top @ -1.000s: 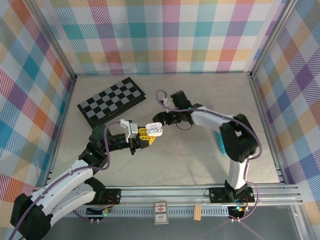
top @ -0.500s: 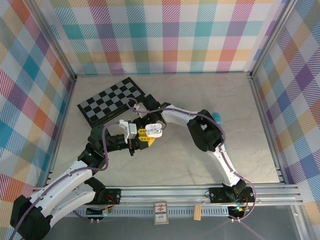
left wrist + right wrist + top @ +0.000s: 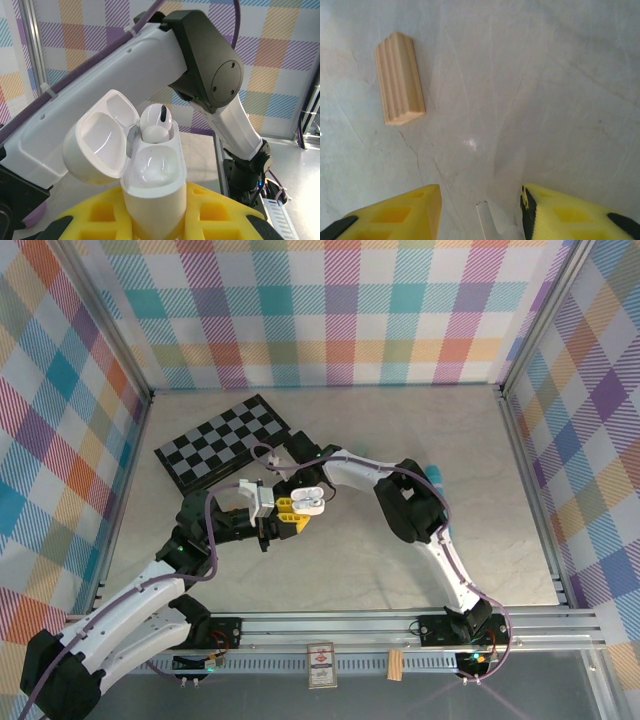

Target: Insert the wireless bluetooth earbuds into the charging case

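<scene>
Yellow-fingered, the left gripper (image 3: 150, 226) is clamped on the white case (image 3: 152, 187), whose lid (image 3: 97, 145) is swung open to the left. The near socket is empty. A glossy white earbud (image 3: 156, 122) sits in the far one. Just beyond the case, the right gripper (image 3: 481, 192) hangs above the table (image 3: 545, 90), jaws apart.

The charging case (image 3: 150, 175) is sitting upright between the jaws of the left gripper (image 3: 289, 513), one earbud (image 3: 155, 122) resting in its far socket, the chessboard (image 3: 222, 440) lying behind-left on the counter (image 3: 350, 570).
</scene>
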